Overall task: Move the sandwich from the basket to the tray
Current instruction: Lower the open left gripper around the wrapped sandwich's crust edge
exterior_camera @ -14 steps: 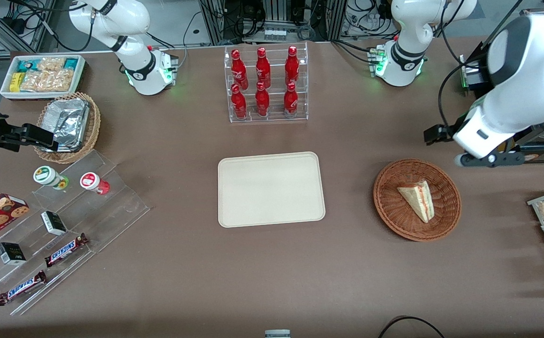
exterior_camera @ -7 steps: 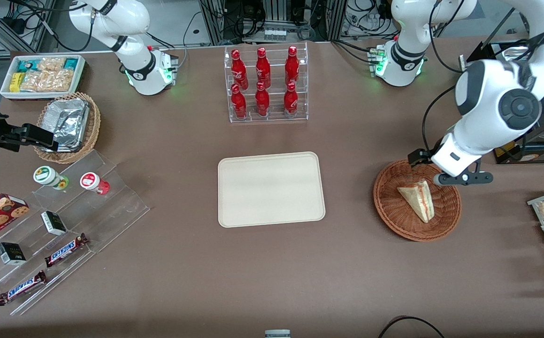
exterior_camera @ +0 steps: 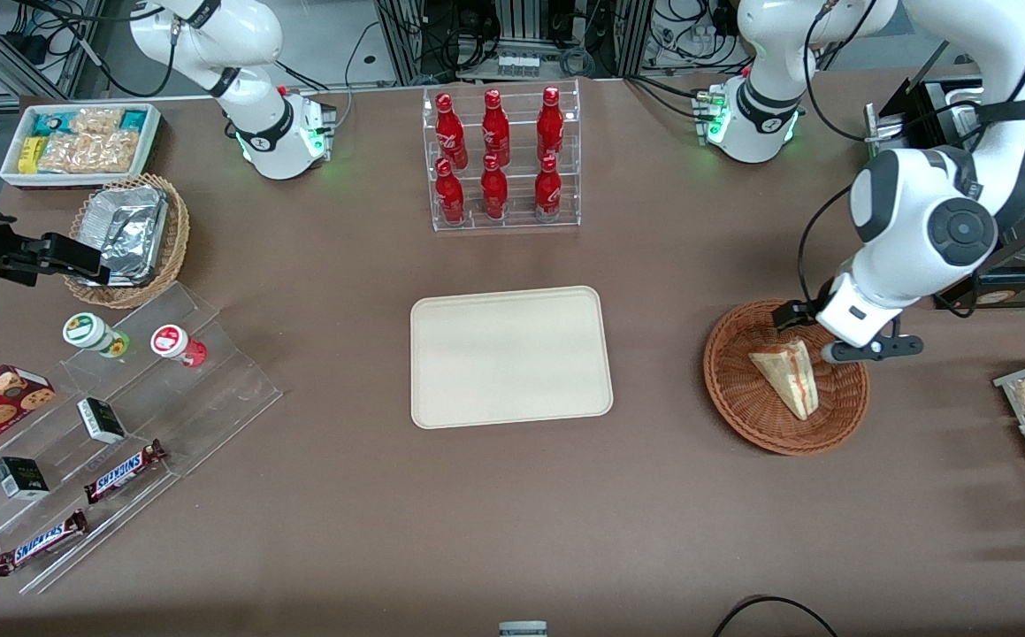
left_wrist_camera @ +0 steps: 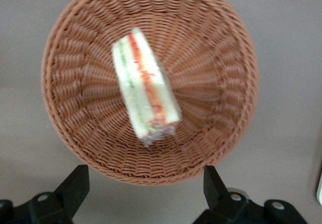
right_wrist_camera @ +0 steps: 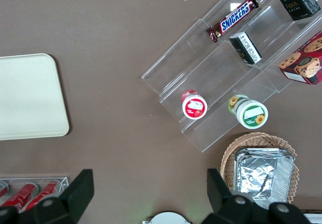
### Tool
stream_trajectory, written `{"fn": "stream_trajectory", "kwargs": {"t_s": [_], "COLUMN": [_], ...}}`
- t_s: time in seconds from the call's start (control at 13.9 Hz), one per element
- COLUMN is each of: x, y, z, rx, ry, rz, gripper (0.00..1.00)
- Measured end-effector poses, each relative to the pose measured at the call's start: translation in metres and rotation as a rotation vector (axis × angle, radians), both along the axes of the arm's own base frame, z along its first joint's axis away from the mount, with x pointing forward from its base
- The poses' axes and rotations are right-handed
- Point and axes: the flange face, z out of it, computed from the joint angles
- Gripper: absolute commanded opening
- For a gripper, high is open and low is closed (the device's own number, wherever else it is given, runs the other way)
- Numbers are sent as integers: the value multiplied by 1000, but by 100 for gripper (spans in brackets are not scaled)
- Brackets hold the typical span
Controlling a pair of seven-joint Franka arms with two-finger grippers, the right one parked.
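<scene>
The left arm's gripper (left_wrist_camera: 143,194) hung above the round reddish-brown woven wicker basket (exterior_camera: 742,409), its two black fingers (left_wrist_camera: 74,186) spread wide apart and holding nothing. The small clear-wrapped triangular sandwich (exterior_camera: 786,376) of white bread lay in the basket (left_wrist_camera: 211,58). The flat rectangular cream-beige plastic tray (exterior_camera: 510,356) sat well apart, in the middle of the table.
</scene>
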Motion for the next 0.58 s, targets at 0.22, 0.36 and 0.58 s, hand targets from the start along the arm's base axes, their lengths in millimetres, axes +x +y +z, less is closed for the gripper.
{"fn": "stream_trajectory", "kwargs": {"t_s": [0.22,0.36,0.58], "x": [10,14,16], "y": [9,6,2], "z": [-18,-37,-53], "rx": [4,2,1], "ry": [-38,-45,-34], "rz": [238,337,382], "gripper": [100,100,100]}}
